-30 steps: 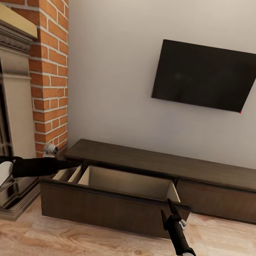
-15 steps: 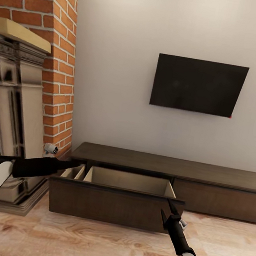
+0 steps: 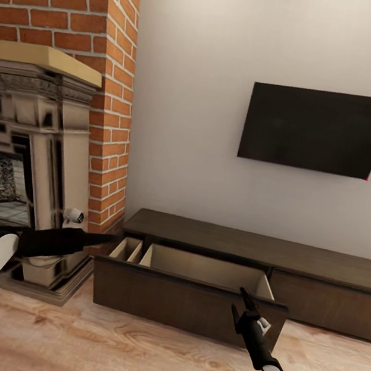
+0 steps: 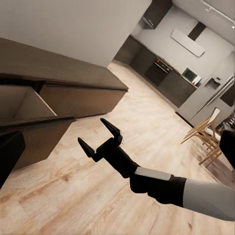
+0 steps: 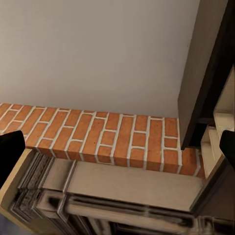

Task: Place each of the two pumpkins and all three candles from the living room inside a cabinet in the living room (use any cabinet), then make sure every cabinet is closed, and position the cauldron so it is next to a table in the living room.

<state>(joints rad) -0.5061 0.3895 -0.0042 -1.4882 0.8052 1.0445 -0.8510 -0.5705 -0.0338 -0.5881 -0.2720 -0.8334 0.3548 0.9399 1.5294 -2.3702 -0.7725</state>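
No readable text, labels, brand names, numbers or signs appear on any surface in these three views.

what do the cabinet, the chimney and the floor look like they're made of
Cabinet: looks like dark-brown wood or veneer, matte, with faint grain; the open drawer is lined pale beige inside, perhaps unfinished board.
Chimney: red-orange brick with light mortar joints, rough and matte.
Floor: light wood planks with wavy grain and a slight sheen, possibly laminate.

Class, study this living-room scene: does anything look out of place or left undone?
The left drawer of the low cabinet stands pulled out while the right front is shut. What shows of its inside is bare.
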